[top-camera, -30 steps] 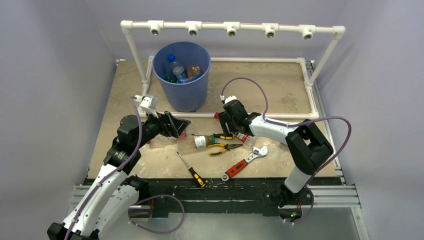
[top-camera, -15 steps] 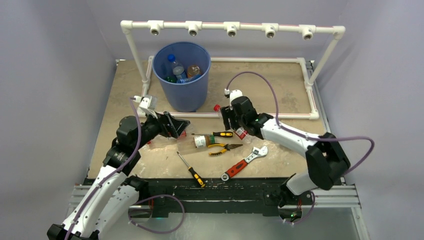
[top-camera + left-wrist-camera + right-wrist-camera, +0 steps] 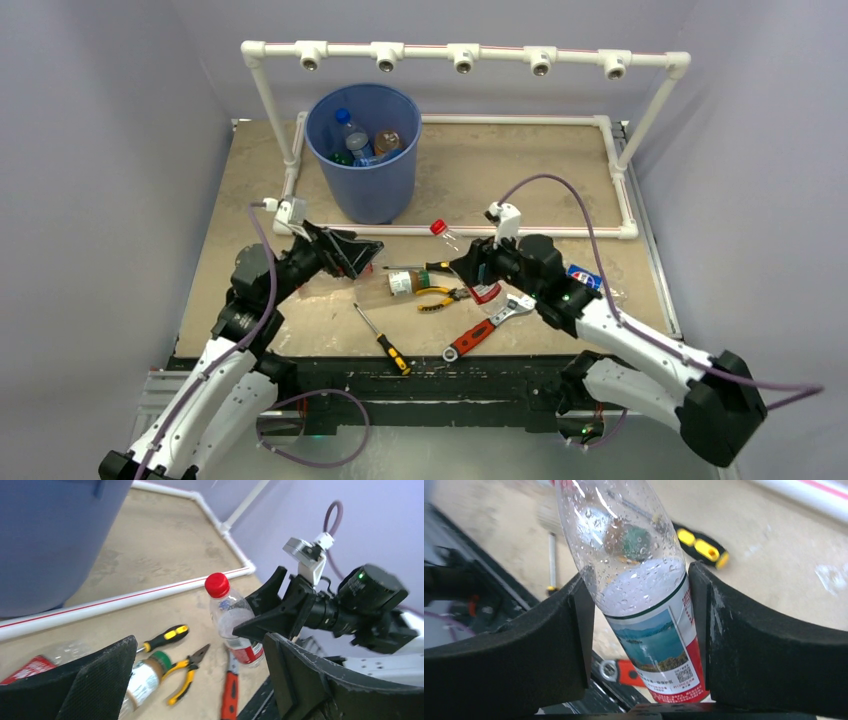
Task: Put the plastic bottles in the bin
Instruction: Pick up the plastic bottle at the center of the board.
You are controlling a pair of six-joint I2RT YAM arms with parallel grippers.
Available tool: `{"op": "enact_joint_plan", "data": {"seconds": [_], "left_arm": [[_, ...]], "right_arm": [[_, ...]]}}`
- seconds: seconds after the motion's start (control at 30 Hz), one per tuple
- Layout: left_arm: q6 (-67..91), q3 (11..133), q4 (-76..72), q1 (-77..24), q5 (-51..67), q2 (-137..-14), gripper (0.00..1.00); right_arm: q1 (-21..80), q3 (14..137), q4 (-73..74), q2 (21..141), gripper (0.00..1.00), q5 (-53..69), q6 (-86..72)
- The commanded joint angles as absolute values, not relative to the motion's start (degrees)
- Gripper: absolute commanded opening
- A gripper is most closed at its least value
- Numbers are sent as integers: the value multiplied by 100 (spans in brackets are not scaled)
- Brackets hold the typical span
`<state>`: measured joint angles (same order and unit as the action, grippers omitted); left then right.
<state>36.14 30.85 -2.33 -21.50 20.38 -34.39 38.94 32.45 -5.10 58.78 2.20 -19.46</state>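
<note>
1. The pads [image 3: 574, 630] of the right gripper [image 3: 478, 272] press on both sides of a clear red-capped bottle [image 3: 232, 620], about where the label begins. The bottle is held off the table [image 3: 560, 190], tilted, with its cap toward the bin [image 3: 365, 190].
2. The plastic looks thin, smooth and beaded with droplets. My guess is that it could slide or twist between the pads during a quick swing. A harder squeeze might buckle the wall and pop it loose.
3. The long neck sticks well out past the fingers. On the way over, the cap could clip the low white pipe rail [image 3: 520, 230] or the bin's rim and lever the bottle out.
4. The left gripper [image 3: 200, 645] has its fingers spread wide with nothing between them. It hovers over a bottle lying on its side [image 3: 142, 680], just beside the pliers [image 3: 187, 672] and a screwdriver [image 3: 162, 638].
5. That left arm sits near the front of the bin. If the right arm takes a direct line there, the two could bump.
6. The overhead pipe bar [image 3: 460, 52] crosses above the bin, so a high approach risks hitting it.
7. A release short of the rim would drop the bottle onto the table, among the tools.
</note>
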Motion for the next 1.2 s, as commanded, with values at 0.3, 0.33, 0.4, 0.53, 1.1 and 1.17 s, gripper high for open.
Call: {"op": "enact_joint_plan", "data": {"seconds": [0.3, 0.33, 0.4, 0.53, 1.1, 1.17], "left_arm": [[5228, 2570, -4045, -2636, 2776, -4121, 99], [5023, 2644, -3998, -2899, 2604, -4170, 99], [4527, 2838, -3736, -3526, 2117, -4316, 99], [3995, 3120, -3439, -4346, 1385, -4722, 99], [3168, 3885, -3618, -5229, 59, -5893, 84], [3151, 3930, -3630, -5268, 44, -5946, 80]], "right_arm": [[3884, 1683, -4153, 4431, 54, 1643, -3153], [3884, 1619, -4310, 4441, 54, 1711, -3212], [3883, 1568, -4477, 4516, 53, 1839, -3268], [3885, 1449, -4693, 4554, 53, 1915, -3347], [3889, 1407, -4496, 4222, 52, 2087, -3277], [3893, 1385, -4475, 4185, 52, 2079, -3284]]}}
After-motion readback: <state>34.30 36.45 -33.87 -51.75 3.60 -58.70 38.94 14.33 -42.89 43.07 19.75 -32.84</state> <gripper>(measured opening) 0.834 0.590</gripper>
